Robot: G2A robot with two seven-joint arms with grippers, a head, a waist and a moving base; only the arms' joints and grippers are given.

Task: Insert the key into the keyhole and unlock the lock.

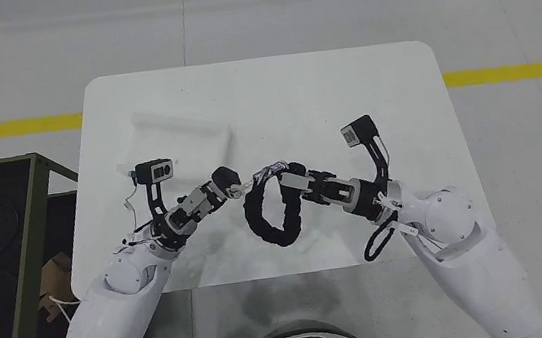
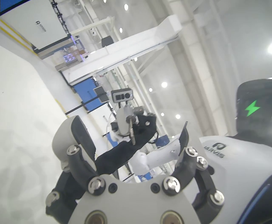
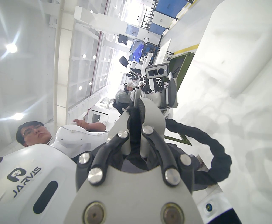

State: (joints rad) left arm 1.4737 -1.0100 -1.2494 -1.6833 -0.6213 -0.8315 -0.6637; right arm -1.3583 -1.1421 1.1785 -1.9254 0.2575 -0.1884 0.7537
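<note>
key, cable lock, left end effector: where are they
key (image 2: 132, 132): left wrist view, on its metal shaft
cable lock (image 1: 277, 237): top view, lower bend of black loop
left end effector (image 1: 230, 182): top view, between its fingertips

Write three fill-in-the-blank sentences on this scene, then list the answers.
1. The right gripper is shut on the black cable ____.
2. The left gripper has its jaws ____, holding nothing.
3. The table under both arms is ____ in colour.
Missing words: lock; open; white.
</note>
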